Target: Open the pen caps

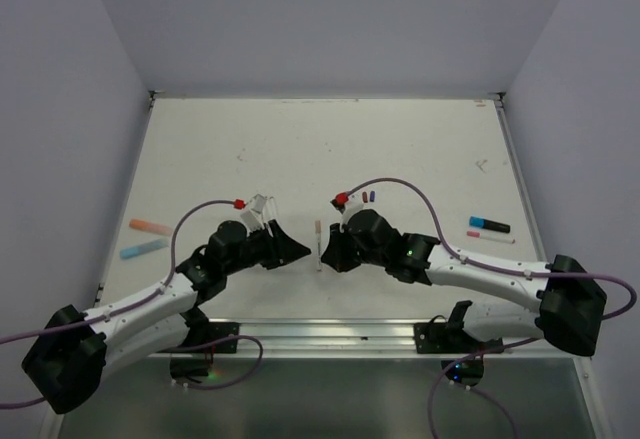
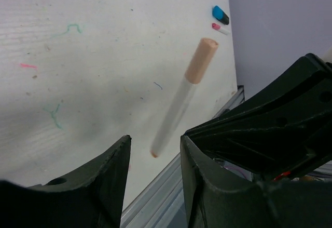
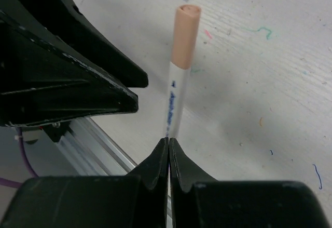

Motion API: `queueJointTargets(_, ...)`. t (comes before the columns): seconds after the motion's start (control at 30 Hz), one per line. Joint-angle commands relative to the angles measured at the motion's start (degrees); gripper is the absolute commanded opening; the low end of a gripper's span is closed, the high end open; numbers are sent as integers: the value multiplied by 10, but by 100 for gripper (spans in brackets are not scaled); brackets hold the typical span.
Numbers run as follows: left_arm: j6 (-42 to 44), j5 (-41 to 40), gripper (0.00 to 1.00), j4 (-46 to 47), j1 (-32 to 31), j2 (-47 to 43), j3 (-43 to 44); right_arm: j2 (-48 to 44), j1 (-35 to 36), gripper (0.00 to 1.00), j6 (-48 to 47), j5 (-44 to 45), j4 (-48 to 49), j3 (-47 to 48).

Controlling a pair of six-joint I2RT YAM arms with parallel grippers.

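One pen [image 3: 173, 103] between the claws | right claw [image 3: 169, 147] shut, its tips beside the pen [image 3: 185, 33], not holding it | left claw [image 2: 155, 142] spread, pen just ahead.

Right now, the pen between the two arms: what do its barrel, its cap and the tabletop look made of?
Barrel: likely smooth white plastic, slight sheen, blue print along it.
Cap: peach plastic, opaque, matte, moulded recess at its end.
Tabletop: white, matte, faint grain lines and ink marks; painted board or laminate, cannot tell which.
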Motion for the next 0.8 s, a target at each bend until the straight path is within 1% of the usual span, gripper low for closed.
queueJointTargets(0.0,-41,61,45,145,-1,14,-34,-10,-2,0,22,-13,33,2)
queueJointTargets(0.03,-45,65,44,178,-1,17,-40,-10,-2,0,24,-27,37,3)
queueJointTargets(0.07,-48,70,43,188,-1,22,-48,-10,-2,0,24,-29,39,5)
queueJointTargets(0.2,-49,67,43,196,-1,19,-51,-5,-2,0,23,-20,31,12)
queueJointTargets(0.3,-27,17,43,106,0,3,-25,6,-6,0,17,10,-1,18)
queueJointTargets(0.33,-22,0,43,48,-1,2,-16,11,-6,0,14,21,-11,21)
queueJointTargets(0.4,6,-20,43,37,-1,11,1,14,-9,0,14,38,-26,23)
queueJointTargets(0.43,14,-22,43,17,-1,21,10,10,-11,8,18,48,-31,24)
queueJointTargets(0.47,24,-26,43,1,-2,49,25,5,-16,15,20,53,-41,24)
queueJointTargets(0.5,51,-29,43,-19,-2,67,41,-2,-19,23,27,71,-49,25)
queueJointTargets(0.53,63,-35,42,-64,-6,86,76,-19,-23,34,32,84,-59,25)
queueJointTargets(0.57,72,-55,42,-82,-11,117,90,-30,-24,38,37,94,-84,27)
queueJointTargets(0.6,87,-66,42,-93,-18,127,101,-39,-28,42,42,108,-95,29)
queueJointTargets(0.63,89,-78,42,-102,-36,135,117,-56,-36,42,45,112,-108,31)
queueJointTargets(0.67,90,-101,42,-124,-45,147,122,-63,-39,43,52,121,-142,38)
queueJointTargets(0.73,95,-121,42,-138,-67,159,134,-76,-52,47,53,137,-172,43)
queueJointTargets(0.77,95,-148,42,-147,-74,176,150,-89,-54,47,54,142,-203,48)
